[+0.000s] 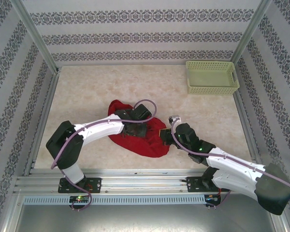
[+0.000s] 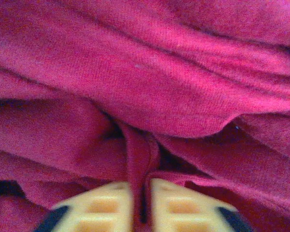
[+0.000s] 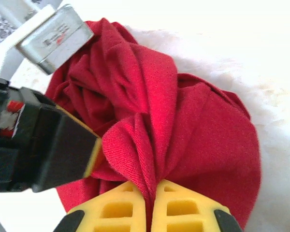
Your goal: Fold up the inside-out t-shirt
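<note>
The t-shirt (image 1: 145, 144) lies bunched in a red heap on the table (image 1: 87, 92), near the middle and toward the near edge, between the two arms. Its sleeves, neck trim and outline cannot be made out in the crumple. From above, the left arm's wrist covers the middle of the heap, and the left end effector (image 2: 141, 195) is hard to see there. In its own wrist view, its two yellow fingers are clenched on a narrow upright fold of the cloth. Their lower parts are cut off by the bottom edge, and the fabric is blurred up close. The right end effector (image 3: 150, 198) grasps a gathered pleat at the heap's right edge, fingers pressed together on it, their bases likewise cut off. A pale green basket (image 1: 212, 90) stands well apart, at the far right corner.
</note>
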{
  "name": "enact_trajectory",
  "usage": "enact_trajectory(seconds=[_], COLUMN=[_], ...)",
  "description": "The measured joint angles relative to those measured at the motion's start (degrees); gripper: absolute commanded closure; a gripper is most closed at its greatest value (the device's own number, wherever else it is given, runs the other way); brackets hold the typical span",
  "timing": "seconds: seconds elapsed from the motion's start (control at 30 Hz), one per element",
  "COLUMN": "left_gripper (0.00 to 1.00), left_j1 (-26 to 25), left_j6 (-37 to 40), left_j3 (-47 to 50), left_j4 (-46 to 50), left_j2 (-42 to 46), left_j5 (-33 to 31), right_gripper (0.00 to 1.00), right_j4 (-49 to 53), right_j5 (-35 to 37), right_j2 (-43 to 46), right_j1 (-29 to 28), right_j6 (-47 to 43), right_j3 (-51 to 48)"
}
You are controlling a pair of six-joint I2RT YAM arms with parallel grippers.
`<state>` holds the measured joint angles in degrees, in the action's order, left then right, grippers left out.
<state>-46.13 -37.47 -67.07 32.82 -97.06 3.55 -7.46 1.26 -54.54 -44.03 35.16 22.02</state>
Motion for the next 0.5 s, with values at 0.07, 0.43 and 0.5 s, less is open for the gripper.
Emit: enact_trajectory(seconds=[0.07,0.43,0.5], left_gripper=[1.0,1.0,1.0], left_j1=[0.0,-1.03,-1.03], left_j6=[0.98,7.21,7.26], left_j3=[0.35,14.03,18.16], left_j4=[-0.09,-3.02,-3.74], left_j2=[1.75,41.72,43.91], left_j5=[-1.97,-15.65,-15.65], right_gripper=[1.0,0.54,0.42], right_j4=[1.57,-2.62,-1.01], right_j5=[1.07,-2.23,-2.71], right_j2=[-0.17,-3.93,-5.09], right_j1=[0.9,3.76,3.76], right_j6=[1.29,5.35,4.24], right_j3=[0.5,0.02,0.61])
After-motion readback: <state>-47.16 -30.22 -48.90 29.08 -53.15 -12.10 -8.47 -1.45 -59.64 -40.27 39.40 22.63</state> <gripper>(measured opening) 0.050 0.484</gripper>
